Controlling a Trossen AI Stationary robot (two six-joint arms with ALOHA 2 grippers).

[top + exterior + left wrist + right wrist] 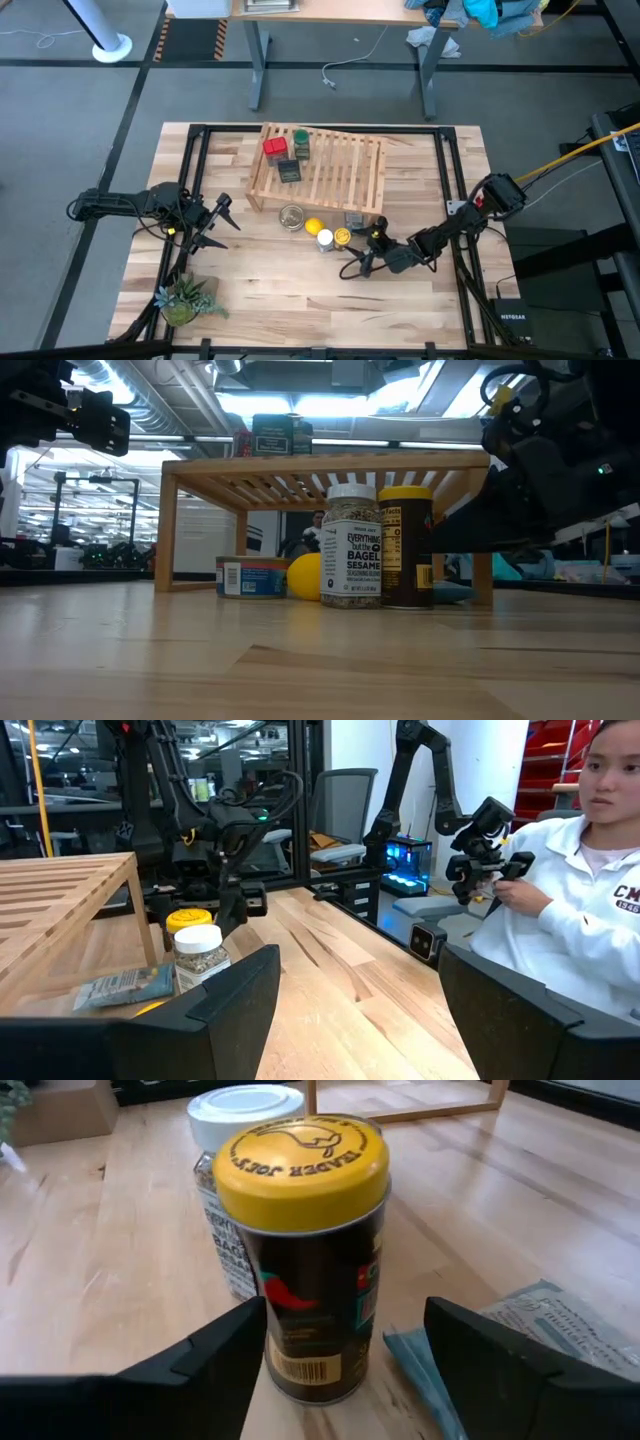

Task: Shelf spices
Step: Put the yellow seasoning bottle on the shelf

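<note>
While the yellow-lidded jar stands upright on the tabletop at the centre of the high view, you can see it has the white-lidded jar touching or just beside it on its left. Your right gripper sits right at the yellow-lidded jar, one finger on each side of its body; the jaws are spread and in the right wrist view neither finger visibly presses the jar, so nothing is gripped.

Up on the shelf, in the upper middle of the high view, you already have the red tin, the green-lidded jar and the dark grey tin grouped at its left end.

Just in front of the shelf lie a silver round tin, a yellow round object and, to the right of the jars, a flat blue packet.

Your left gripper waits at the left of the high view with its jaws open and empty. A small potted plant sits at lower left. A person shows beyond the table in the left wrist view.
</note>
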